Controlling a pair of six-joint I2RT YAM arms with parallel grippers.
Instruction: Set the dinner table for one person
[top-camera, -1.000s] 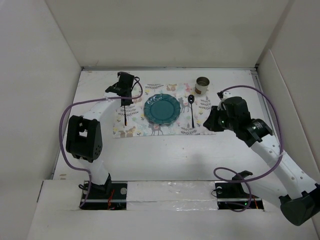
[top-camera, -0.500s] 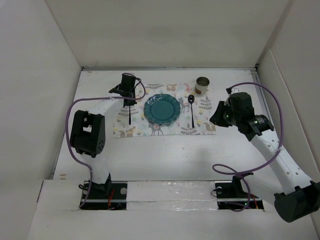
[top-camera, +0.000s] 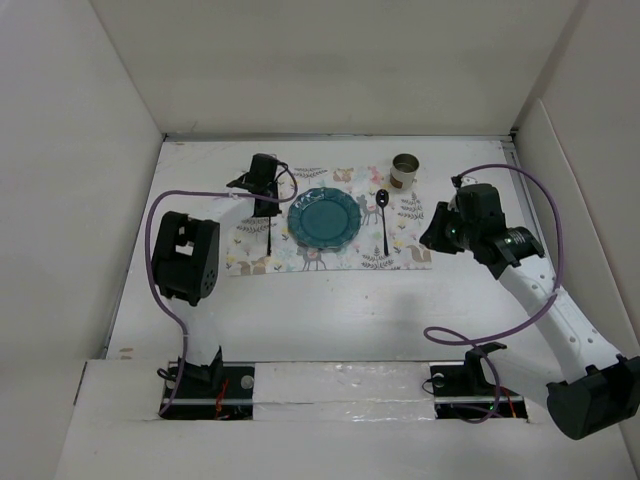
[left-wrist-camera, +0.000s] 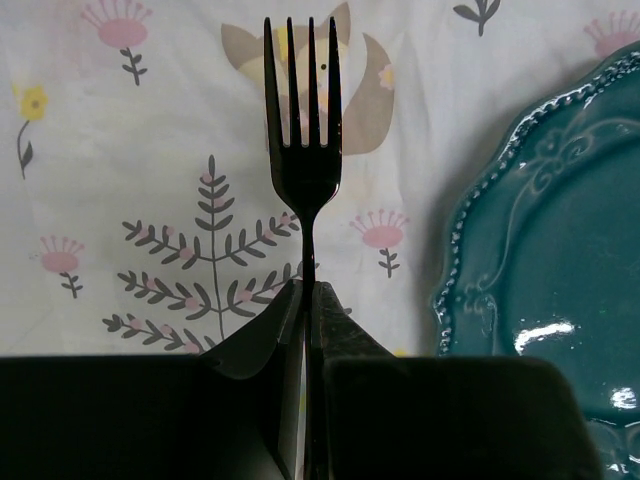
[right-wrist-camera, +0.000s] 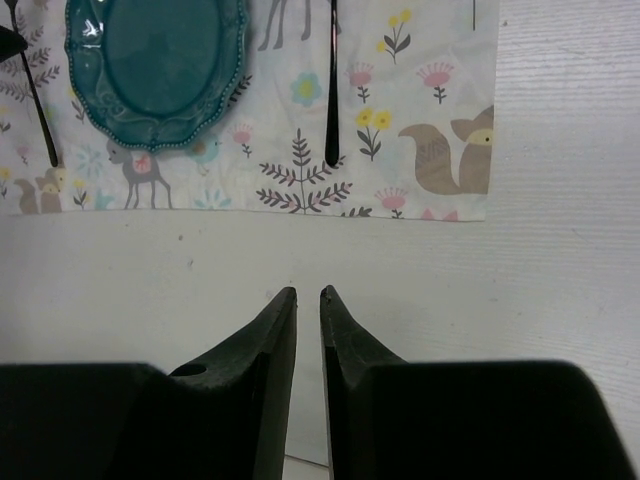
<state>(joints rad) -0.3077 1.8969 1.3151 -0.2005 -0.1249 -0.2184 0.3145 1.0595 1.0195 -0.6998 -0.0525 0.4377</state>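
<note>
My left gripper (top-camera: 265, 203) is shut on the handle of a black fork (left-wrist-camera: 303, 160), and the jaws (left-wrist-camera: 307, 290) pinch it just behind the neck. The fork hangs over the patterned placemat (left-wrist-camera: 150, 150), just left of the teal plate (top-camera: 323, 218); whether it touches the cloth I cannot tell. A black spoon (top-camera: 384, 222) lies on the mat right of the plate. My right gripper (right-wrist-camera: 308, 293) is narrowly open with nothing between its fingers. It hovers over the white dinner table (right-wrist-camera: 450, 300), just off the mat's right near corner.
A small metal cup (top-camera: 405, 170) stands at the mat's far right corner. White walls box in the table on the left, back and right. Purple cables loop off both arms. Bare tabletop (top-camera: 330, 310) runs between the mat and the arm bases.
The left arm has carried the fork rightward, closer to the plate. The right arm has drawn back to the right off the mat, and its jaws have parted slightly.
</note>
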